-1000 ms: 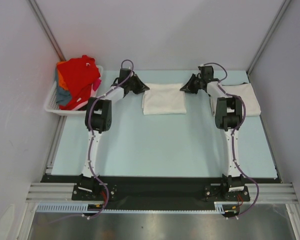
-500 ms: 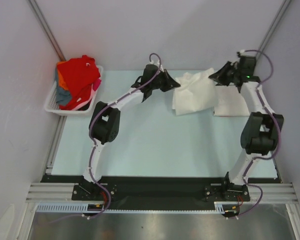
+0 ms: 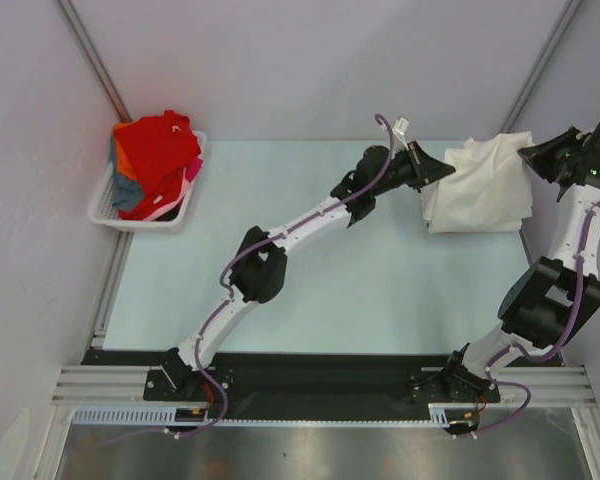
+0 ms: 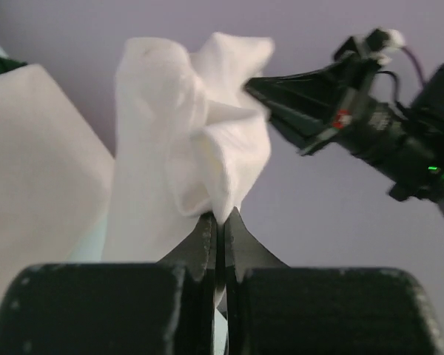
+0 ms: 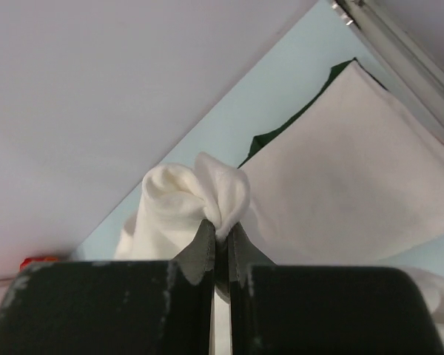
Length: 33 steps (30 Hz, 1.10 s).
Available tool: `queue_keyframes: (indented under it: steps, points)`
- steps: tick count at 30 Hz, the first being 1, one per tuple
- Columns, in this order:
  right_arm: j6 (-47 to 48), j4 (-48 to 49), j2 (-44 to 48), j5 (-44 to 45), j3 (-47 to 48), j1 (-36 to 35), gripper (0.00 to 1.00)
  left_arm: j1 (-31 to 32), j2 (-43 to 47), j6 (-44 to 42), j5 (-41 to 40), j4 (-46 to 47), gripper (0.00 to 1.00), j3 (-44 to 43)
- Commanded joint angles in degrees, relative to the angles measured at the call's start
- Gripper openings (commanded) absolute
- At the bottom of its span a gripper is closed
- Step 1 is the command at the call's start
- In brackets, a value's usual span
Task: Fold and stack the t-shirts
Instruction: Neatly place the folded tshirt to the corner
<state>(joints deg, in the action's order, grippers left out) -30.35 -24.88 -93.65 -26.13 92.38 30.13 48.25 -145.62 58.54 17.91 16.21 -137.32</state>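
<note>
A soft white cloth t-shirt (image 3: 485,185) hangs bunched between both grippers, above the far right corner of the pale blue table (image 3: 320,280).
The left gripper (image 3: 448,170) pinches its left edge and the right gripper (image 3: 526,154) its right edge, with the jaws pressed on the cloth. Under it lies a flat folded white t-shirt (image 5: 340,192). Well apart, at the far left, the white slatted plastic basket (image 3: 104,208) holds red, orange, blue-grey and pink t-shirts (image 3: 158,150).

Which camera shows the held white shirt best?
Top external: the whole shirt shows, held between the left gripper and right gripper. Each wrist view shows only a bunched, pinched corner.
</note>
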Motion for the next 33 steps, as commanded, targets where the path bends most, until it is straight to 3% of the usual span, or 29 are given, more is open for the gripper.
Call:
queue_keyframes:
  steps: [1,5,10,22,33]
  points:
    - [0.8,-0.2,-2.2,0.5,2.6,1.2,0.0,0.6,-5.6,2.9,-8.2,8.7,0.0,-2.0]
    - [1.6,-1.0,-7.0,0.9,4.4,1.2,0.0,1.1,-9.1,4.7,-13.5,15.8,0.0,-1.6]
    - [0.8,0.4,-12.7,-0.1,6.3,1.2,0.0,1.1,-15.9,5.0,-21.3,15.9,0.0,-9.7]
    - [1.3,1.2,-17.3,4.2,7.3,1.6,0.0,2.3,-16.4,1.0,-31.7,18.1,0.0,-11.2]
    - [1.1,2.9,-21.0,3.7,9.3,2.1,0.0,2.7,-19.7,3.9,-38.2,18.5,0.01,-12.4]
